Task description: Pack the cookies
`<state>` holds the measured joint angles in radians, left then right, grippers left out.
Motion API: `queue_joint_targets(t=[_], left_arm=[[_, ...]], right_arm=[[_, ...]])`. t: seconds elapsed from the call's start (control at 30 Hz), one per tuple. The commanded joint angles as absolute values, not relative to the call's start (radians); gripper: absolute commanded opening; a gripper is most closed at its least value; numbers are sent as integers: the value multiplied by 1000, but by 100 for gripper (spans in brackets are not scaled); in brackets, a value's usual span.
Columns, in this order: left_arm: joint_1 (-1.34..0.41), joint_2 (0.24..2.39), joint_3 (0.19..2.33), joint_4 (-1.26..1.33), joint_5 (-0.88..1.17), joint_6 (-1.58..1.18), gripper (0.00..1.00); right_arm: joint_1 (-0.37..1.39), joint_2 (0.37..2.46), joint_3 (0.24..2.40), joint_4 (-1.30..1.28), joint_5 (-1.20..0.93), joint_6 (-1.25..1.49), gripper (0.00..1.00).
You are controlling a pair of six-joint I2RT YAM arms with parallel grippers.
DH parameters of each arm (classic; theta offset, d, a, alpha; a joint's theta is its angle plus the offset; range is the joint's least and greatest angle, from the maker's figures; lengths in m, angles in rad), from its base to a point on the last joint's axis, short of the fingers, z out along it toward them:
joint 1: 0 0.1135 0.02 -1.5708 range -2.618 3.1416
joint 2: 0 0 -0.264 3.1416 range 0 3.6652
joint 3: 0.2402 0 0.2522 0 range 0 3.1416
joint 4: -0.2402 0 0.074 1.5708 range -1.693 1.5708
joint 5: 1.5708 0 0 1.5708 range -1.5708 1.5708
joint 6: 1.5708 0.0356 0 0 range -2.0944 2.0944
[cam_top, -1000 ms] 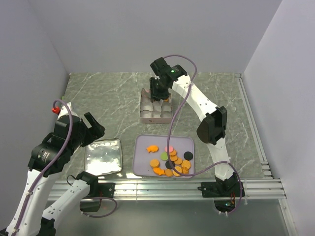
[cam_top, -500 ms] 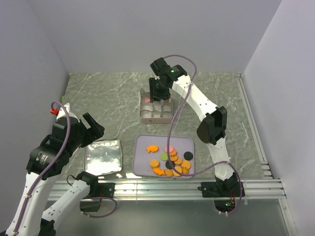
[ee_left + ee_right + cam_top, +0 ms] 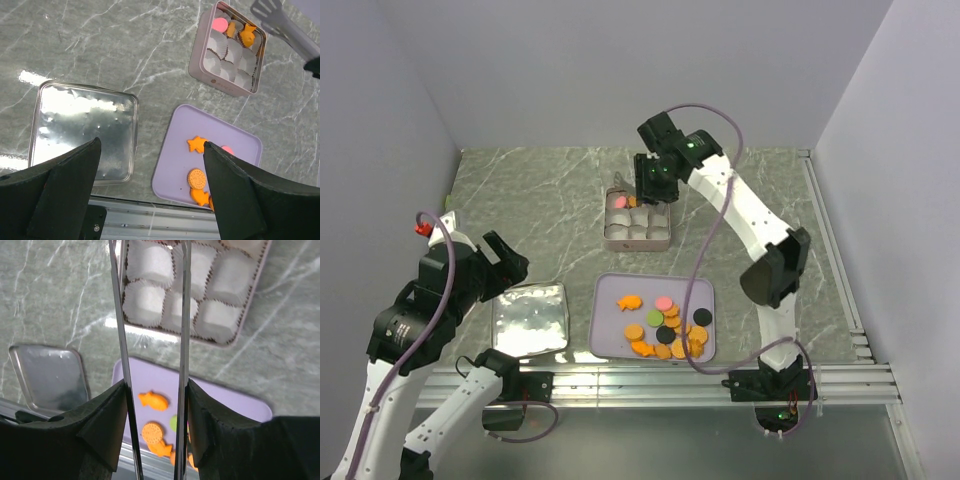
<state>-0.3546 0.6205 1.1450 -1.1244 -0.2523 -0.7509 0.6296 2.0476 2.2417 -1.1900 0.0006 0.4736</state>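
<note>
The cookies [image 3: 670, 325] lie in a heap on a lilac tray [image 3: 695, 292]: orange rounds, orange fish shapes, and pink, green and black rounds. They also show in the left wrist view [image 3: 197, 176] and the right wrist view [image 3: 154, 401]. A square tin [image 3: 637, 240] of white paper cups holds a pink cookie [image 3: 219, 23] and orange cookies [image 3: 245, 34] in its back row. My right gripper [image 3: 655, 185], holding long metal tongs, hovers over the tin's back edge, part open. My left gripper [image 3: 505, 262] is open and empty, high above the table [image 3: 150, 145].
A shiny metal lid [image 3: 530, 318] lies left of the tray, under my left gripper [image 3: 82, 127]. The tin [image 3: 198, 50] stands behind the tray [image 3: 220, 130]. White walls close the marbled table on three sides.
My right arm has swung to the right and its gripper has moved slightly right along the tin's back edge. My left arm has barely moved.
</note>
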Motion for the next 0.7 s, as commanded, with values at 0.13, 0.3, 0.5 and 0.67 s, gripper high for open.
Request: queue_joint_targets(t=[0.13,0.3,0.5,0.67], left_arm=[[-357,592,1125,-1046,-213,-729,89],[-357,577,1074,-1012,-180,-735,89],[-357,555,1019,-977,-146,-726,89],[-357,546,989,-962,-123,-716,89]], right_arm=[[750,1797,2008,-1206,104,502,54],[865,1697,1904,-1244,133,538,54],[972,1579,1734,-1278,140,620,54],[1028,1532,1620,-1278,124,655,54]])
